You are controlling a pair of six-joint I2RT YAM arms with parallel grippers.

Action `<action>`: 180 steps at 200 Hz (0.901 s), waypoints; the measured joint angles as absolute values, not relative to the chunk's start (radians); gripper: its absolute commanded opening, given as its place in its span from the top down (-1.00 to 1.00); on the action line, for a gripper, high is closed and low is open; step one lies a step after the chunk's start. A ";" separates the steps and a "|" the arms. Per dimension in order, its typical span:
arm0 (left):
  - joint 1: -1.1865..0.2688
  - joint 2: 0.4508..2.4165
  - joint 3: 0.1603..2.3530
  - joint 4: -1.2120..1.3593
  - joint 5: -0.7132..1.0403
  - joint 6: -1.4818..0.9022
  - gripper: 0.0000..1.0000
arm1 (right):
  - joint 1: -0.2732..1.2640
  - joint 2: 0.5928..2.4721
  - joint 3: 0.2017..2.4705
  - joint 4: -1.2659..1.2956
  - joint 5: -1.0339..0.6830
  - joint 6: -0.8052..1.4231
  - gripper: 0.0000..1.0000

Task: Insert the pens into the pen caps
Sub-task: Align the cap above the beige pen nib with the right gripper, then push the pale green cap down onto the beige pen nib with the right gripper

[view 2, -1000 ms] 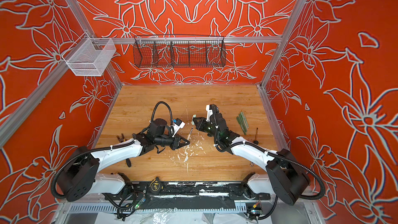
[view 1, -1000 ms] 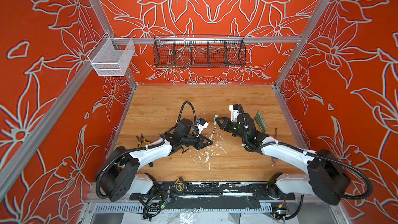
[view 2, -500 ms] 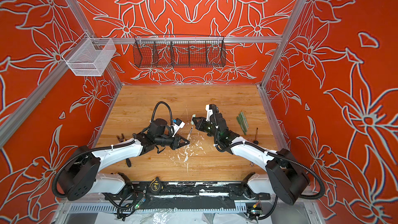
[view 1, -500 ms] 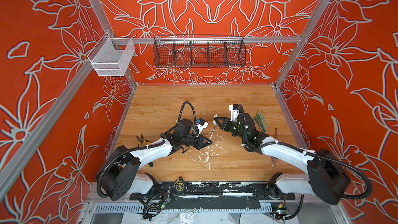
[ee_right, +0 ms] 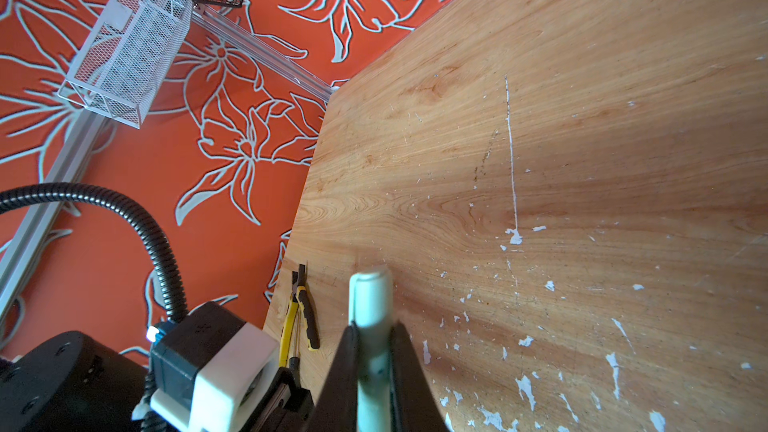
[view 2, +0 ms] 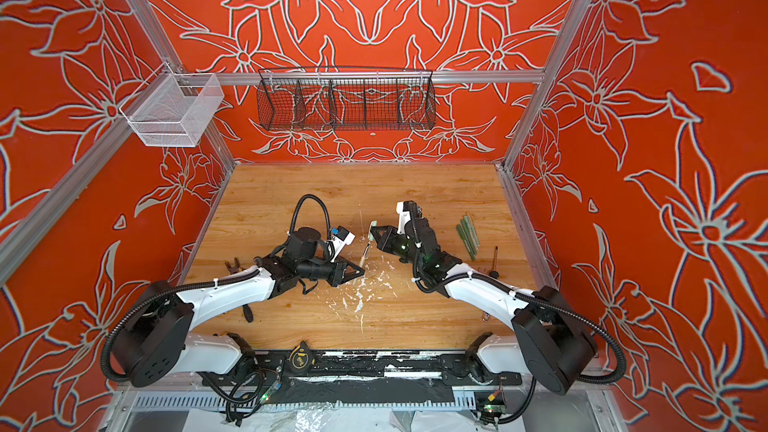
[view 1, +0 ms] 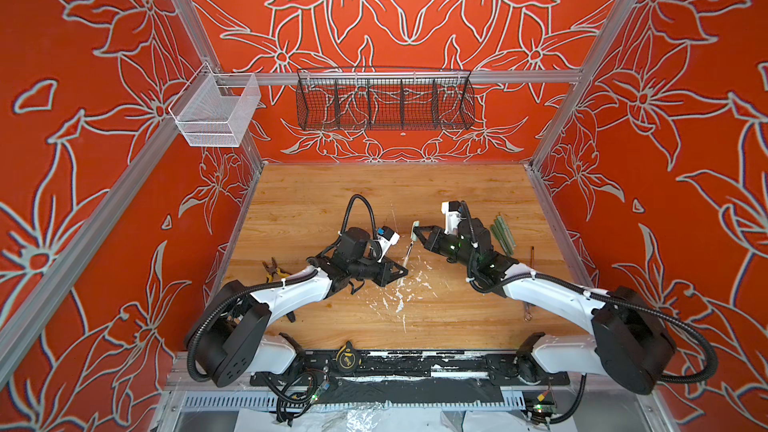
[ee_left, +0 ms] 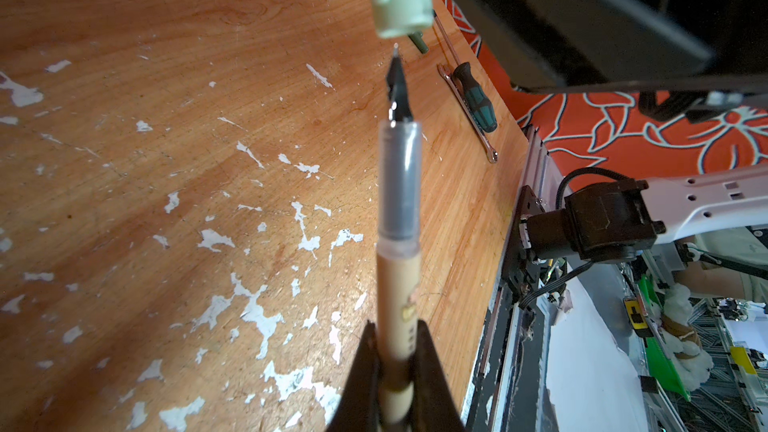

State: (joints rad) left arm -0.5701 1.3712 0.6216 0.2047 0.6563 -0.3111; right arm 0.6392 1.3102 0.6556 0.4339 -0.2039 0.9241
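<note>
While the left gripper (ee_left: pixel 397 342) pinches the tan-barrelled, dark-nibbed pen (ee_left: pixel 398 201) and the right gripper (ee_right: pixel 374 347) pinches the pale green plastic cap (view 1: pixel 415 229) at the nib's 12 o'clock in a top view, just apart, alignment looks done; next needs 1 straight axial push.

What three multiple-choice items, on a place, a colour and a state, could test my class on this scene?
1. The pliers lie at the table's: A left edge; B right edge; C far middle.
2. The cap in the right gripper is: A tan; B pale green; C black.
3. The tip of the pen in the left gripper is: A deep in the cap; B resting on the table; C just short of the cap's mouth.
Answers: 1 A, they lie by the left wall in both top views. 2 B, the right wrist view shows it pale green. 3 C, the left wrist view shows a small gap before the mouth.
</note>
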 measured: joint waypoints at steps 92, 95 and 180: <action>-0.567 1.371 0.622 0.205 0.656 -0.311 1.00 | 0.651 1.336 0.656 0.455 -0.219 0.929 1.00; -0.567 1.371 0.622 0.205 0.655 -0.311 1.00 | 0.652 1.336 0.656 0.455 -0.220 0.929 1.00; -0.550 1.371 0.622 0.223 0.651 -0.314 1.00 | 0.670 1.334 0.656 0.458 -0.223 0.948 1.00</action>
State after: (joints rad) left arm -0.5499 1.3708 0.6216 0.2230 0.6510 -0.3141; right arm 0.6697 1.3338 0.6556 0.4576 -0.2226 0.9478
